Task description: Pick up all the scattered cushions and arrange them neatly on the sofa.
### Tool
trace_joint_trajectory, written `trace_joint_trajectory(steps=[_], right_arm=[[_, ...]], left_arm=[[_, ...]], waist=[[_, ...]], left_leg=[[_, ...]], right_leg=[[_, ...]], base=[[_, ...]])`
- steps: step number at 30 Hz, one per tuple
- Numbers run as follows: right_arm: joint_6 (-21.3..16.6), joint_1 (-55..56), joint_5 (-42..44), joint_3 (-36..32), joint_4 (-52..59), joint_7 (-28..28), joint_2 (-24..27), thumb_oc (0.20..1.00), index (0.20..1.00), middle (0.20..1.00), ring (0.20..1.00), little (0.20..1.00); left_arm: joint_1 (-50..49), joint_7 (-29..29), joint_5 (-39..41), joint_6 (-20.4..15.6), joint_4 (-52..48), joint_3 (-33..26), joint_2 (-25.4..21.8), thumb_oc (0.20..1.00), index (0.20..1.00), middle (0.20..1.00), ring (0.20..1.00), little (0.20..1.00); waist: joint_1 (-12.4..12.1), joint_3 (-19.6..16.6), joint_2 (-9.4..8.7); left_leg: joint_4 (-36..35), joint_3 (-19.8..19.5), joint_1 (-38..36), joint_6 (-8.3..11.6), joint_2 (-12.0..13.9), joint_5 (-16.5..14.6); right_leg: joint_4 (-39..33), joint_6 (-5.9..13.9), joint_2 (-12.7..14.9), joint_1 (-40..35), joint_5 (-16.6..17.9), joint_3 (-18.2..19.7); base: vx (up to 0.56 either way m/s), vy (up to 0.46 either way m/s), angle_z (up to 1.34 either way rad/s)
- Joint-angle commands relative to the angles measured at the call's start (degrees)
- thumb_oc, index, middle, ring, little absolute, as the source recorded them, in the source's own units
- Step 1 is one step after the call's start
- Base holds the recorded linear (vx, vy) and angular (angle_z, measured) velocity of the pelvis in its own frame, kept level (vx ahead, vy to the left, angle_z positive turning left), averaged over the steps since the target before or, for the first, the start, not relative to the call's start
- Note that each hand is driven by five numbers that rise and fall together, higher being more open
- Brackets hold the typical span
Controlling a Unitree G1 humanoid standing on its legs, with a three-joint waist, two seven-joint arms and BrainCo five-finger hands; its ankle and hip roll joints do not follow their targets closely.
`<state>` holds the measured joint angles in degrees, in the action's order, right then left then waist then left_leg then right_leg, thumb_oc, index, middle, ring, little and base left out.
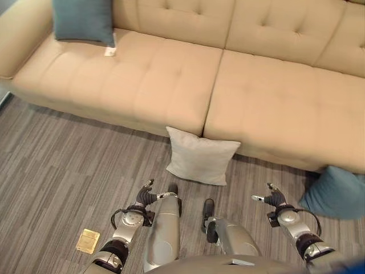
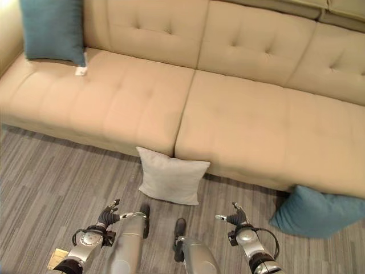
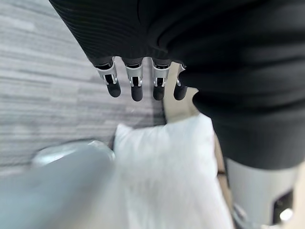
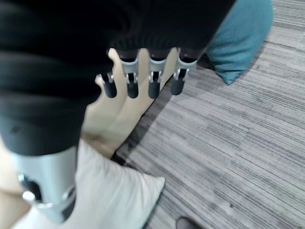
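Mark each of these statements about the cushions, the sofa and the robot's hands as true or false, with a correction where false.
1. A white square cushion leans against the front of the beige tufted sofa. True.
2. A teal cushion sits on the sofa seat near its left end. True.
3. The second teal cushion lies on the sofa seat. False: it is on the grey striped floor, against the sofa front, on the robot's right.
4. The left hand grips the white cushion. False: it hovers open, short of it.
5. The right hand is open and holds nothing. True.
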<state>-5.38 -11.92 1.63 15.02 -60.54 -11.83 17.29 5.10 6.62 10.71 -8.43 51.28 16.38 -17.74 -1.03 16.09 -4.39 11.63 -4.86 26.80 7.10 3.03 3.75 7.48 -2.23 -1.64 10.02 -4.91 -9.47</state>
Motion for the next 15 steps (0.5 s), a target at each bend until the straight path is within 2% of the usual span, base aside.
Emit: trace_joint_trajectory(steps=[1, 2, 8, 13, 15], right_arm=[[-0.7, 3.9, 0.3, 0.6, 3.5, -1.1, 3.3, 1.000, 1.000, 1.000, 1.000, 1.000], [-0.5, 3.1, -0.4, 1.4, 4.1, -1.1, 3.3, 1.000, 1.000, 1.000, 1.000, 1.000], [-0.4, -0.4, -0.6, 2.6, 6.7, -1.8, 3.1, 1.000, 1.000, 1.000, 1.000, 1.000], [-0.5, 0.0, -0.7, 2.7, 7.3, -1.4, 2.7, 1.000, 1.000, 1.000, 1.000, 1.000], [-0.6, -0.1, -1.2, 2.8, 7.2, -1.4, 2.2, 1.000, 1.000, 1.000, 1.000, 1.000]], left_arm=[[0.1, 0.5, 1.8, -1.7, -1.8, -0.3, -0.4, 1.000, 1.000, 1.000, 1.000, 1.000], [0.4, 0.4, 1.9, -2.0, -2.1, -0.1, -0.8, 1.000, 1.000, 1.000, 1.000, 1.000], [2.2, 1.4, 2.5, -2.7, -3.8, 0.1, -2.5, 1.000, 1.000, 1.000, 1.000, 1.000], [2.0, 1.3, 2.6, -2.8, -4.8, -0.2, -3.0, 1.000, 1.000, 1.000, 1.000, 1.000], [1.5, 1.3, 2.6, -2.7, -4.7, -0.6, -3.0, 1.000, 1.000, 1.000, 1.000, 1.000]], waist=[[0.6, -4.6, 1.19], [0.6, -4.6, 1.01], [0.0, -3.4, 0.46], [-0.2, -4.0, -0.54], [-0.8, -4.1, -0.86]], left_leg=[[-2.2, 0.9, -8.1, -2.56, -1.7, -2.6], [-2.2, 1.1, -8.1, -3.19, -2.5, -3.2], [-0.8, 3.6, -6.1, -5.24, -3.9, -4.9], [-2.1, 4.7, -7.8, -5.93, -4.1, -5.8], [-3.1, 5.3, -8.8, -6.45, -4.2, -6.1]], right_leg=[[1.0, 6.39, 4.8, -2.0, -0.8, 3.7], [2.5, 6.66, 5.5, 0.0, -0.3, 4.6], [4.1, 8.28, 7.6, 4.6, 1.8, 6.6], [0.7, 9.52, 8.9, 2.6, 3.6, 6.5], [0.4, 10.86, 10.0, 2.6, 5.0, 5.7]], base=[[0.17, 0.278, -0.49], [0.11, 0.268, -0.55], [-0.03, 0.153, -0.51], [0.04, 0.088, -0.11], [-0.01, 0.091, -0.11]])
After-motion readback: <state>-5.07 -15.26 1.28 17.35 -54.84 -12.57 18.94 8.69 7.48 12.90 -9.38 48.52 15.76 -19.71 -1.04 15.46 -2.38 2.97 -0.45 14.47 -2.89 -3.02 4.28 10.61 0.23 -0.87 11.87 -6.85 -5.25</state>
